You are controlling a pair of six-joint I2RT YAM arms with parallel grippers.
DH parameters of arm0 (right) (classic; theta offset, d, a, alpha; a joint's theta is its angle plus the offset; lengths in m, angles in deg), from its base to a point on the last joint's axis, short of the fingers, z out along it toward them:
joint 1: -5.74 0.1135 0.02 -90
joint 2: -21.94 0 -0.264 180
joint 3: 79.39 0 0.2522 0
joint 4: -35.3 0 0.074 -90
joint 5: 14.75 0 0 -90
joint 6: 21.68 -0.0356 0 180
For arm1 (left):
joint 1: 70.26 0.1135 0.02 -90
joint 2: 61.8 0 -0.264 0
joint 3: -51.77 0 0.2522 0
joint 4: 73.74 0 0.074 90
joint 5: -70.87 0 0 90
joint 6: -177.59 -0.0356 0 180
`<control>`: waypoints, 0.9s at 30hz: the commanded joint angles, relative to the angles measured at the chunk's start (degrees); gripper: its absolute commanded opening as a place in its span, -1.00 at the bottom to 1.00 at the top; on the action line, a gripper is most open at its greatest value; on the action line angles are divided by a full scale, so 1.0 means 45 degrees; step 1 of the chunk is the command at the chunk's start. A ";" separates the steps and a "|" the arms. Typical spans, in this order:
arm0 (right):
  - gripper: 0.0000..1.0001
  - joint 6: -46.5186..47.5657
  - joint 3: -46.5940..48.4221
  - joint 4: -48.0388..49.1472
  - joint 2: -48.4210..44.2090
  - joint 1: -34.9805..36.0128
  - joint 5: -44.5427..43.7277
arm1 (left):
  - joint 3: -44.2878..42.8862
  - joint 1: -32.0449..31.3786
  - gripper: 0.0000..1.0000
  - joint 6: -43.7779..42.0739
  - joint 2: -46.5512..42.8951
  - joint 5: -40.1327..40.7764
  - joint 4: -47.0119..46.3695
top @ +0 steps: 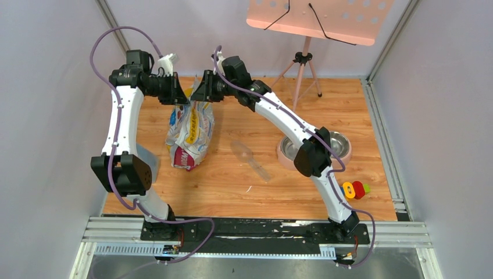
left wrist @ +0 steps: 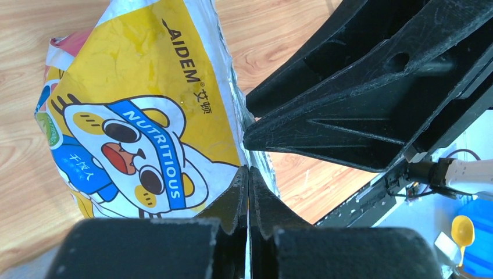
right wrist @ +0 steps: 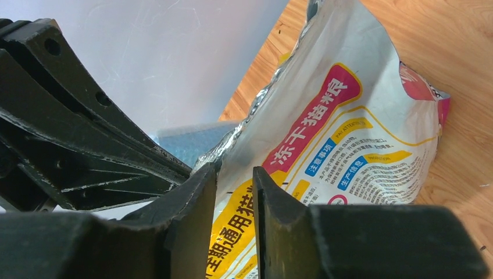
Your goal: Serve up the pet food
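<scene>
The printed pet food bag [top: 189, 133] stands on the wooden floor at the back left, its top held up. No kibble shows; the pet food is hidden inside the bag. My left gripper [top: 184, 93] is shut on the bag's top edge; in the left wrist view its fingertips [left wrist: 249, 170] pinch the foil seam beside the yellow cartoon panel [left wrist: 145, 87]. My right gripper [top: 196, 93] faces it from the other side. In the right wrist view its jaws [right wrist: 235, 168] stand a little apart, with the bag's [right wrist: 349, 128] upper edge in the gap.
A clear plastic scoop [top: 250, 160] lies on the floor right of the bag. A metal bowl in a pink rim [top: 286, 158] sits partly under my right arm. A red and yellow toy [top: 356, 189] lies near the right edge. A pink music stand [top: 314, 20] stands at the back.
</scene>
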 commanded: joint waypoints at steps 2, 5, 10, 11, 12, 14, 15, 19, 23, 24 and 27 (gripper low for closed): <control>-0.13 0.0741 -0.0333 -0.0321 -0.0050 0.0205 -0.0240 | -0.0020 -0.0067 -1.00 0.0175 -0.0129 -0.0382 -0.0044; -0.05 0.0885 -0.0318 -0.0366 -0.0075 0.0311 -0.0205 | 0.0052 -0.0076 -1.00 0.0190 -0.0148 -0.0336 -0.0060; -0.34 0.1101 -0.0250 -0.0396 -0.0054 0.0382 -0.0305 | 0.0228 -0.0101 -1.00 0.0189 -0.0232 -0.0308 -0.0098; -0.43 0.1135 -0.0265 -0.0397 -0.0068 0.0410 -0.0281 | 0.0255 -0.0119 -1.00 0.0166 -0.0252 -0.0300 -0.0101; -0.55 0.1176 -0.0277 -0.0426 -0.0084 0.0429 -0.0283 | 0.0285 -0.0138 -1.00 0.0159 -0.0259 -0.0265 -0.0079; -0.96 0.1301 -0.0274 -0.0468 -0.0121 0.0469 -0.0434 | 0.0299 -0.0176 -1.00 0.0094 -0.0279 -0.0152 -0.0067; -1.00 0.1353 -0.0298 -0.0540 -0.0137 0.0490 -0.0546 | 0.0301 -0.0190 -1.00 0.0064 -0.0293 -0.0076 -0.0056; -1.00 0.1619 -0.0388 -0.0742 -0.0244 0.0546 -0.0675 | 0.0244 -0.0260 -1.00 -0.0084 -0.0365 0.0634 -0.0121; -1.00 0.2181 -0.0323 -0.0882 -0.0233 0.0593 -0.0846 | 0.0069 -0.0387 -1.00 -0.0463 -0.0397 0.1802 -0.0130; -1.00 0.2429 -0.0292 -0.1004 -0.0236 0.0593 -0.1054 | 0.0000 -0.0479 -1.00 -0.0676 -0.0386 0.2326 -0.0107; -1.00 0.3432 -0.0233 -0.1484 -0.0353 0.0624 -0.2067 | -0.0474 -0.0634 -1.00 -0.1265 -0.0454 0.3836 -0.0044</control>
